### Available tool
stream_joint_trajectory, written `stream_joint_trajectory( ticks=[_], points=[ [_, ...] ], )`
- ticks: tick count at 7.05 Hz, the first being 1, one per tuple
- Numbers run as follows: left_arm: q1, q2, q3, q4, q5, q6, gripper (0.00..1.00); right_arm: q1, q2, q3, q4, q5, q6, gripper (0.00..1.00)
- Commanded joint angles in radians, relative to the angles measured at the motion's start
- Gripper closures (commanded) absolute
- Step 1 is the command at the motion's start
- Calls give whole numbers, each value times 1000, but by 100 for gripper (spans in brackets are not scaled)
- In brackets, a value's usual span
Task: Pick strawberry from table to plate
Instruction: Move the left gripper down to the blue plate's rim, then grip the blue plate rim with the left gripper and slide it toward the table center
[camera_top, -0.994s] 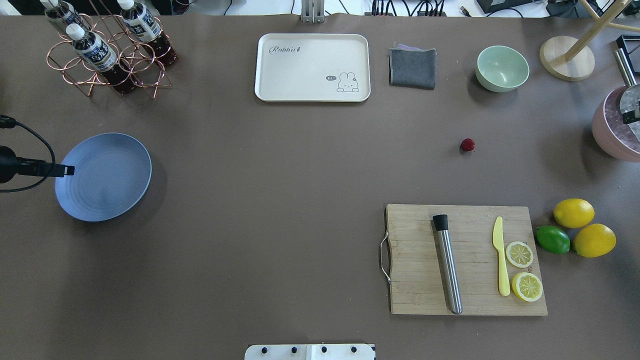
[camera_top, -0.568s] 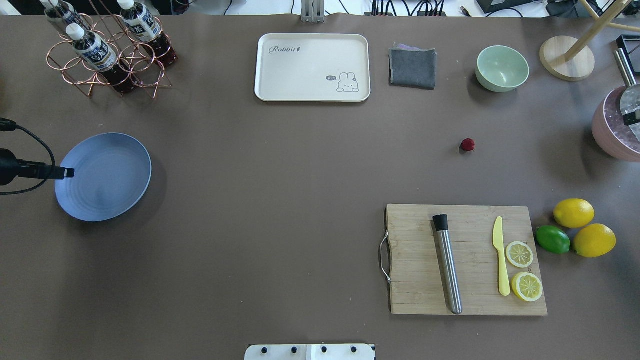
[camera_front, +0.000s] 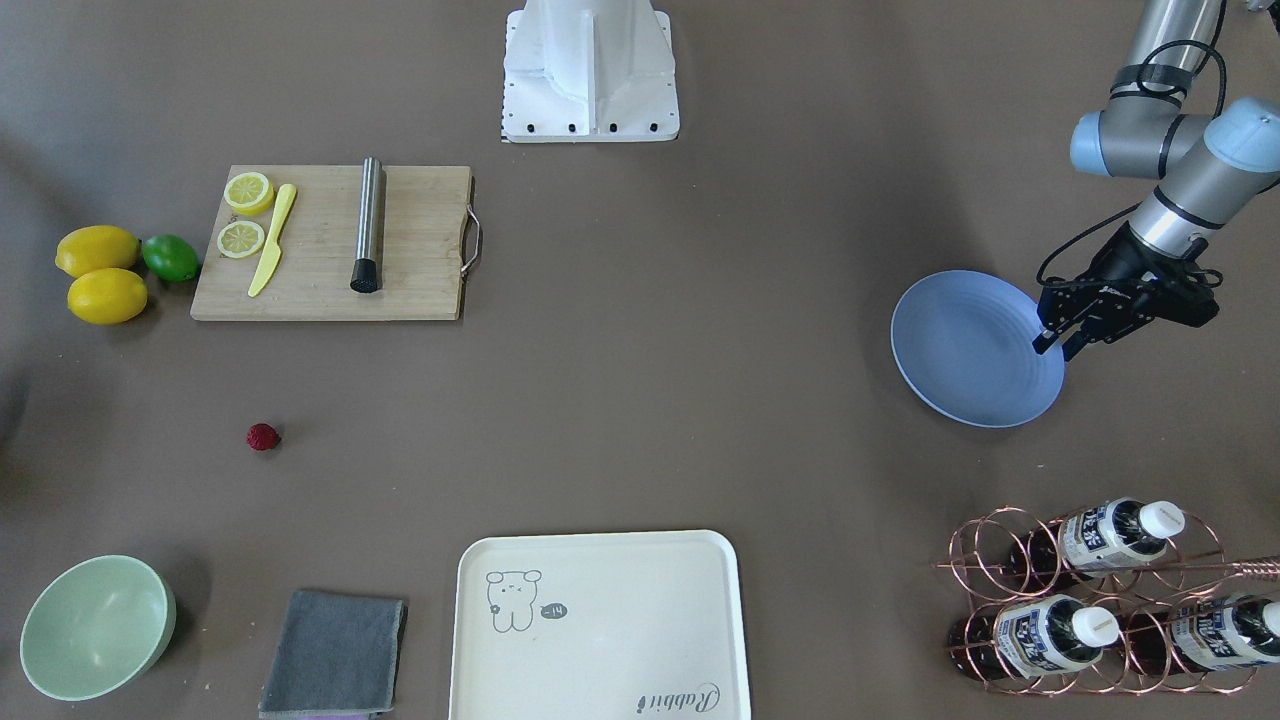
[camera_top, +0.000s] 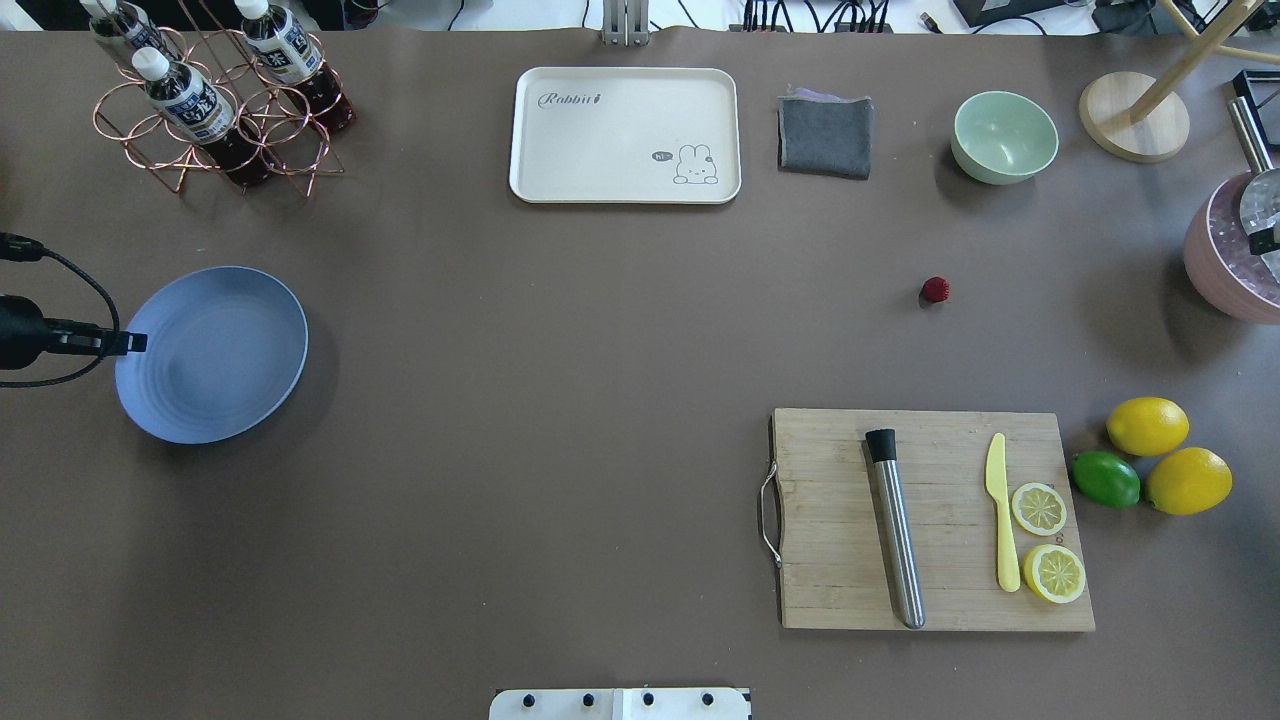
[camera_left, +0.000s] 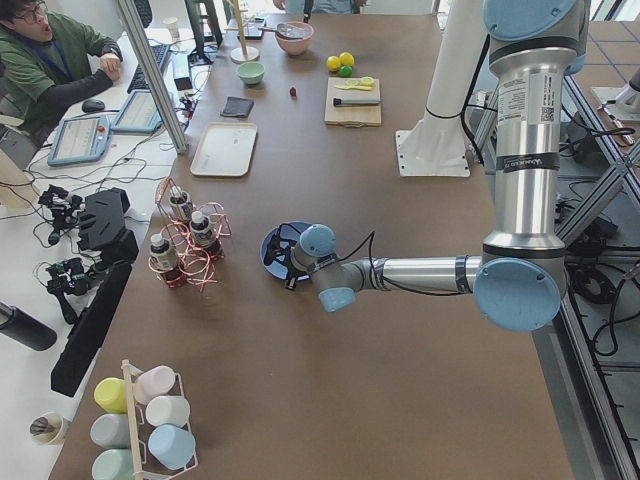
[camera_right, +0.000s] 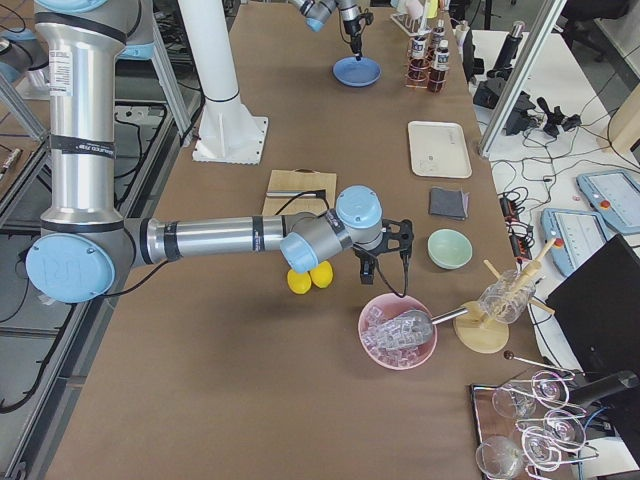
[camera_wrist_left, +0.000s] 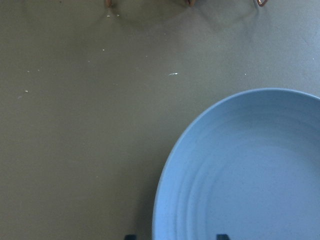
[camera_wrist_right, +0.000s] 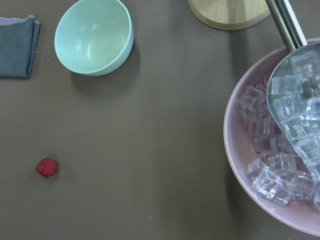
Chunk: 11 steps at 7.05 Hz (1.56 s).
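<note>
The strawberry (camera_top: 935, 290) (camera_front: 263, 436) lies alone on the brown table (camera_top: 560, 330), small and dark red; the right wrist view has it at lower left (camera_wrist_right: 47, 167). The blue plate (camera_top: 215, 355) (camera_front: 970, 350) rests flat at the table's left end. My left gripper (camera_top: 135, 343) (camera_front: 1052, 343) hangs at the plate's outer edge, open, its two tips straddling the plate rim (camera_wrist_left: 165, 200). The right gripper (camera_right: 383, 268) hovers over the table between the lemons and the pink ice bowl, away from the strawberry; it is wide open.
A cutting board (camera_top: 830, 560) with a metal muddler, yellow knife and lemon slices sits front right, with two lemons and a lime (camera_top: 1105, 479) beside it. A green bowl (camera_top: 1004, 137), grey cloth, cream tray (camera_top: 625, 135) and bottle rack (camera_top: 215, 100) line the far edge. A pink ice bowl (camera_top: 1225, 270) is far right.
The plate has shifted slightly to the right and still lies flat. The left gripper has come down a little. The strawberry has not moved.
</note>
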Motion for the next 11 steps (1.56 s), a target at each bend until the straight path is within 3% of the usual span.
stream_joint_trajectory(
  ticks=[1, 2, 4, 5, 6, 8, 10, 11],
  points=[
    [11, -15, 2, 3, -1, -1, 100, 0, -13, 0, 10, -2, 0, 0],
    [11, -15, -4, 5, -12, -3, 100, 0, -14, 0, 10, -2, 0, 0],
    [-58, -38, -42, 32, -232, -38, 100, 2, -24, 0, 10, 0, 0, 0],
    [-131, -96, -97, 117, -365, -107, 100, 2, -28, -1, 10, 0, -2, 0],
    [-130, -114, -172, 203, -362, -153, 100, 2, -49, 0, 36, 2, -2, 0],
    [16, -194, -262, 345, -139, -245, 100, 2, -83, 0, 84, 2, 1, 0],
    [264, -359, -398, 682, 186, -329, 100, 0, -103, -1, 87, 0, 1, 0],
    [381, -468, -400, 792, 297, -403, 100, 0, -111, -8, 103, -2, 1, 0]
  ],
)
